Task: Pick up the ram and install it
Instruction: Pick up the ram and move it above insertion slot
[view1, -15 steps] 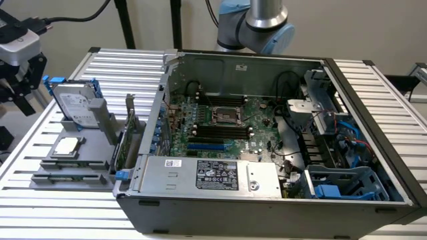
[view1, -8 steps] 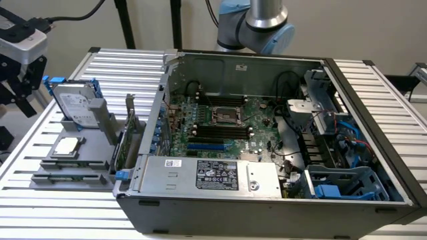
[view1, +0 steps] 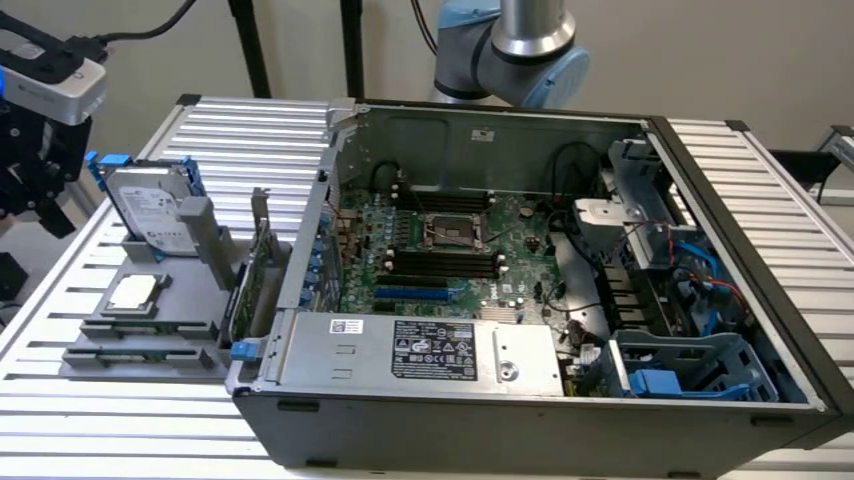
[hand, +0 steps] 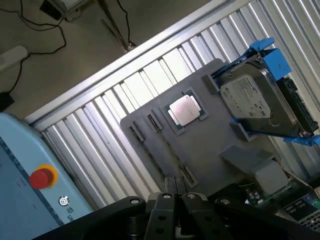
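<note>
I'm seeing the slatted bench (view1: 134, 430) carrying a grey tray (view1: 187, 305) at the exterior view's left, with an open case (view1: 400, 410) sitting just beside it.

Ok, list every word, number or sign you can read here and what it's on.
Nothing reads clearly.
Black label on the power supply: print too small.
White sticker beside it: blurred.
Hard drive label: blurred.
Blue panel by the red button: letters cut off, unreadable.
</note>
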